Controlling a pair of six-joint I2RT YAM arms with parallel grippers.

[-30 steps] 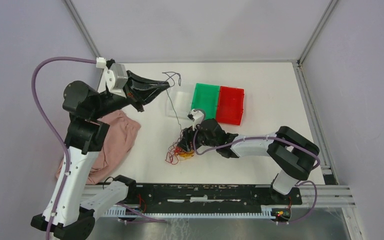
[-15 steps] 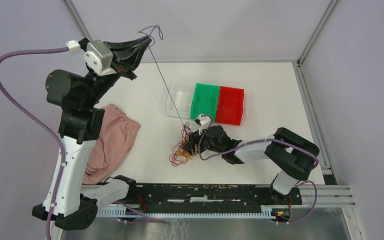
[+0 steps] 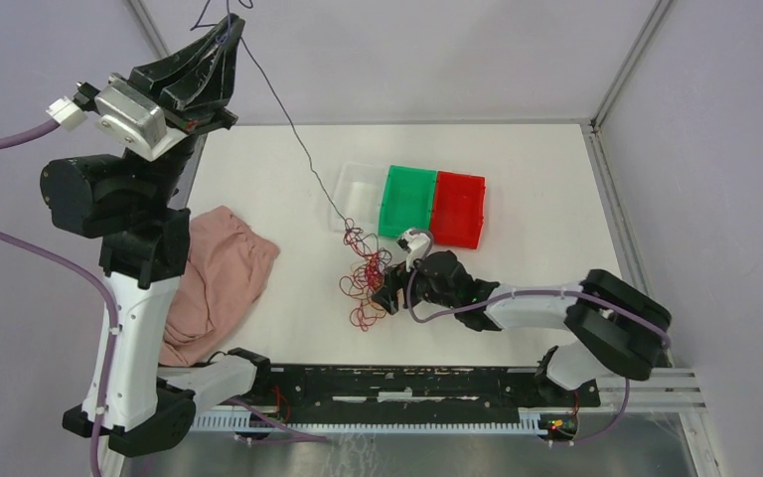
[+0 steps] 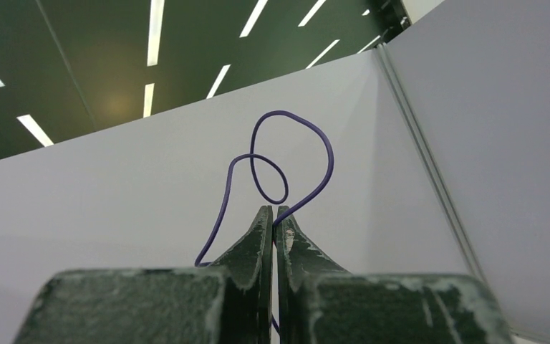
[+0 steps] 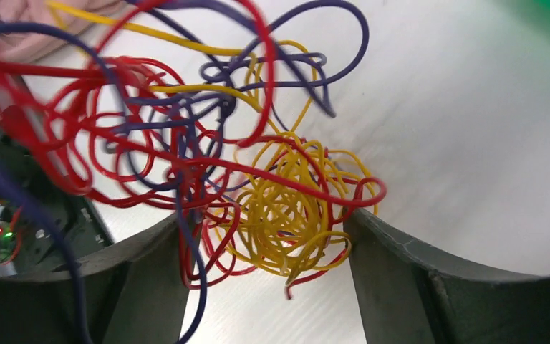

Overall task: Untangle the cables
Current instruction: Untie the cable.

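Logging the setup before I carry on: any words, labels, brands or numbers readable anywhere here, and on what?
None readable. The green plastic bin, the red plastic bin and the pink cloth show no print. The left gripper, shut on a thin purple cable, shows no lettering either.

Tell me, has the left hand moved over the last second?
Yes. The left hand went up and leftward in the top view, away from the green bin, drawing out a dark cable.

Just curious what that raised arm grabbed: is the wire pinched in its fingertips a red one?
No, the left gripper pinches a dark purple-blue cable, which loops out above its closed fingertips.
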